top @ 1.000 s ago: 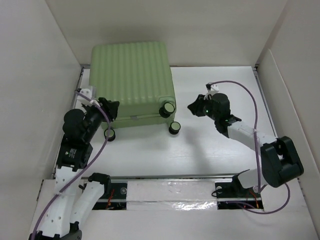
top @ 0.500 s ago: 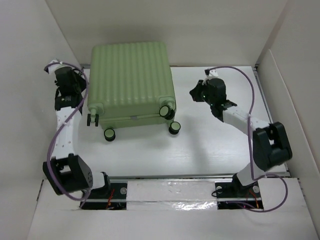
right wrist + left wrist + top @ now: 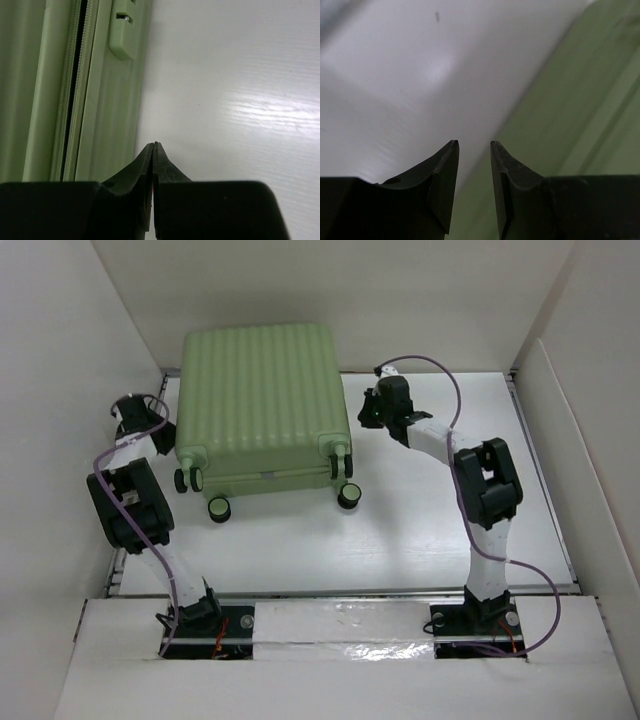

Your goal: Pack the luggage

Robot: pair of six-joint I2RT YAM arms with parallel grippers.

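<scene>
The luggage (image 3: 262,400) lies flat and closed on the far left half of the tabletop (image 3: 430,530). Its ribbed shell faces up and its wheels (image 3: 347,495) point toward the arm bases.

In the right wrist view a dark zip line (image 3: 75,90) runs along its right flank, with a small green latch block (image 3: 125,42) further on.

The right claw (image 3: 154,145) is pressed together with nothing in it. Its tip sits low, just beside that flank, and whether it touches I cannot tell.

On the opposite side the left claw (image 3: 472,145) is slightly spread and empty, with green shell just off its right finger.

Both arms flank a case that is not yet opened, so the step in hand looks like getting the lid up — or first steadying the case.

To do it well, I would:
- Brace with the left claw against the shell so the wheeled case cannot skate.
- Work the closed right tip along the zip line rather than the ribs, which would deflect it.
- Keep the push level with the seam — a downward jab would only tip the case.
</scene>
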